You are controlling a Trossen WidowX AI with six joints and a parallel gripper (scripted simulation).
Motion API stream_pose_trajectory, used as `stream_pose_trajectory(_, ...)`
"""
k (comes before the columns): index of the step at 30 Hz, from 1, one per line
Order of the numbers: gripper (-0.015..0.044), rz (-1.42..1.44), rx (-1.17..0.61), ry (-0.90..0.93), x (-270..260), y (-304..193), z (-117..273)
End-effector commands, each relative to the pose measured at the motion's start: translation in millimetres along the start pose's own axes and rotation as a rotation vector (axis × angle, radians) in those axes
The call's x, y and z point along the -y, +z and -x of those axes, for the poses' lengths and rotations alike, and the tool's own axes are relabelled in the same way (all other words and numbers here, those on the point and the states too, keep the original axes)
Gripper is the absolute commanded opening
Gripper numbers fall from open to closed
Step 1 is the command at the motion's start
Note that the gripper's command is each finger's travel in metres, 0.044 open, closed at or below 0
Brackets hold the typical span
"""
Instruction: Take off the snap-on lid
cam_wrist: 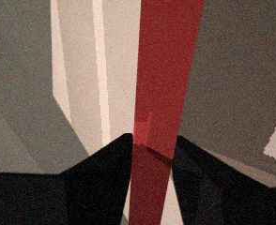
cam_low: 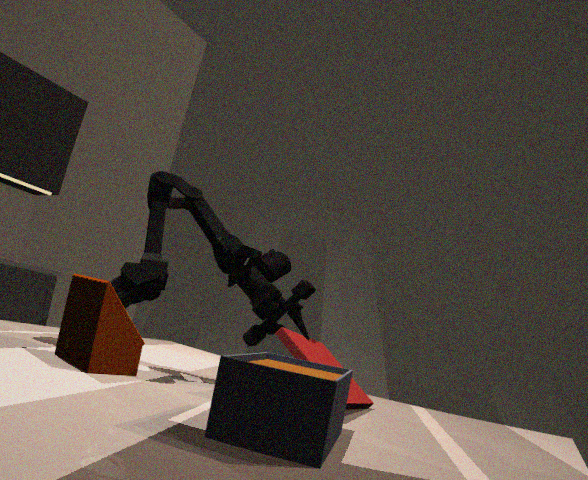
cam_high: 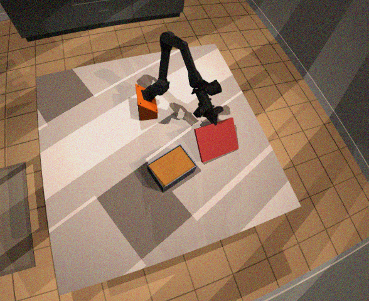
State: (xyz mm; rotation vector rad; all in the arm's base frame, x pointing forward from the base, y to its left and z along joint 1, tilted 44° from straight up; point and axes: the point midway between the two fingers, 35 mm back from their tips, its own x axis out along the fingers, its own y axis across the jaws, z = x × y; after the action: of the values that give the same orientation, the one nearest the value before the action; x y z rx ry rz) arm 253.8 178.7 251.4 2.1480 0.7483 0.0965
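The red lid (cam_high: 216, 140) (cam_low: 317, 353) (cam_wrist: 168, 61) is off the box and tilted steeply, its top face sloping down away from the arm. My gripper (cam_high: 214, 121) (cam_low: 306, 336) (cam_wrist: 151, 142) is shut on the lid's raised edge, with one finger on each face. The lid's far edge is low, close to the table; whether it touches is hard to tell. The dark blue storage box (cam_high: 180, 178) (cam_low: 273, 408) stands upright and open beside the lid, with a flat orange fill (cam_high: 171, 165) (cam_low: 300, 368) inside. The lid's underside is mostly hidden.
An orange wedge-shaped block (cam_high: 147, 112) (cam_low: 100, 330) stands by the arm's base, on the far side of the box from the exterior view. The pale table (cam_high: 90, 155) (cam_low: 51, 428) carries light and dark patches. The box is close to the lid's side.
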Motion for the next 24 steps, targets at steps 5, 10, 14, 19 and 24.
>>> stream_pose_trajectory(5,0.0000,0.005,0.012,-0.045,18.5,5.1,-9.1)
stream_pose_trajectory(10,0.0000,0.005,0.012,-0.045,21.6,5.2,-11.5)
stream_pose_trajectory(14,0.0000,0.005,0.012,-0.045,24.2,5.2,-13.4)
stream_pose_trajectory(19,0.0000,0.004,0.012,-0.045,27.4,5.3,-15.9)
stream_pose_trajectory(24,0.0000,0.004,0.012,-0.045,30.6,5.4,-18.3)
